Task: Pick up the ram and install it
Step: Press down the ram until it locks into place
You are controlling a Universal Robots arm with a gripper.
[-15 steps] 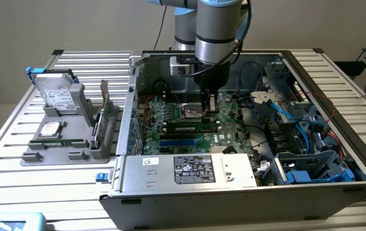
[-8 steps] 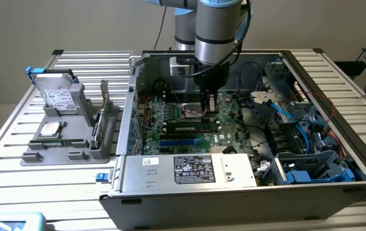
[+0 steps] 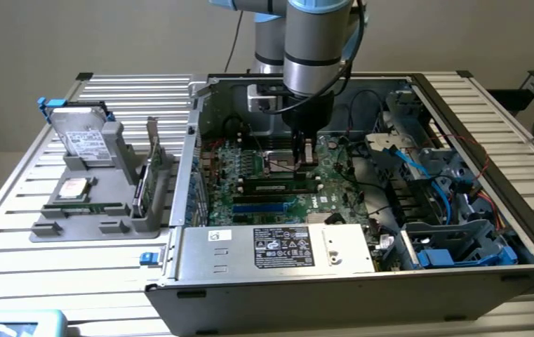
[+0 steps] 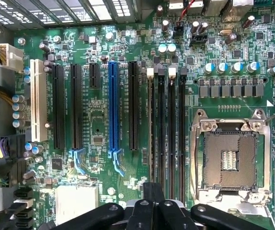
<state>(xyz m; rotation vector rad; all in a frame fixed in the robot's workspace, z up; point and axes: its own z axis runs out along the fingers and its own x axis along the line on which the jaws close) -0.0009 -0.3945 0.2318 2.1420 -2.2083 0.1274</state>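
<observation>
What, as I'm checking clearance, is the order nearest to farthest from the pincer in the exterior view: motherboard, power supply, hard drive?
1. Motherboard, beneath the pincer.
2. Power supply, case front.
3. Hard drive, outside, exterior view's left.

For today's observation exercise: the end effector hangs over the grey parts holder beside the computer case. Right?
No. The exterior view shows the end effector over the motherboard inside the computer case, not over the grey parts holder.

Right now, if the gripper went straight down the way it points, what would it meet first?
Probably the motherboard, near the memory slots beside the empty CPU socket. The gripper is shut; its height above the board is unclear.
</observation>
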